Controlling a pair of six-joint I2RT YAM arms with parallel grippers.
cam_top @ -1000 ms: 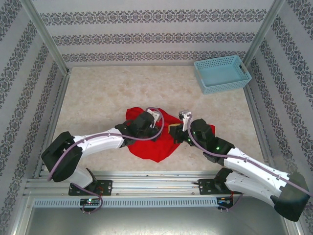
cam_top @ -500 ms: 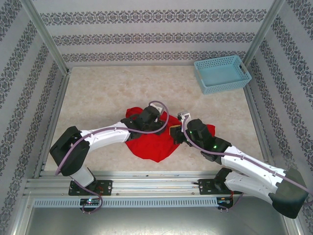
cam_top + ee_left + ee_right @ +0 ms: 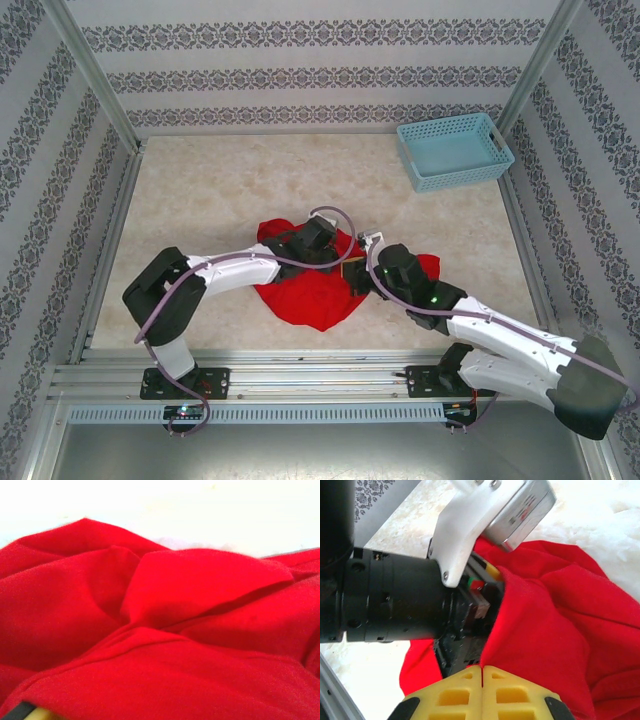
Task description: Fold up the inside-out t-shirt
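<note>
The inside-out t-shirt (image 3: 318,290) lies crumpled and bright red on the table, just in front of both arms. My right gripper (image 3: 482,667) has its yellow pads pressed together, with an edge of the red cloth (image 3: 545,630) pinched at their tips. In the top view it sits near the shirt's middle. My left gripper (image 3: 338,254) pushes into the shirt from the left, close against the right one. Red folds (image 3: 165,630) cover its jaws, and a single fingertip (image 3: 22,712) peeks out at the bottom left. The right wrist view shows the left wrist (image 3: 395,600) with a yellow finger (image 3: 491,571) going under the cloth.
A light blue plastic basket (image 3: 455,150) stands at the far right corner. Patterned walls and metal frame rails (image 3: 110,250) enclose the marbled table (image 3: 220,190). The two arms nearly touch over the shirt.
My left arm has reached further forward into the shirt, close beside the right gripper. The right gripper has barely moved and stays shut on the cloth.
</note>
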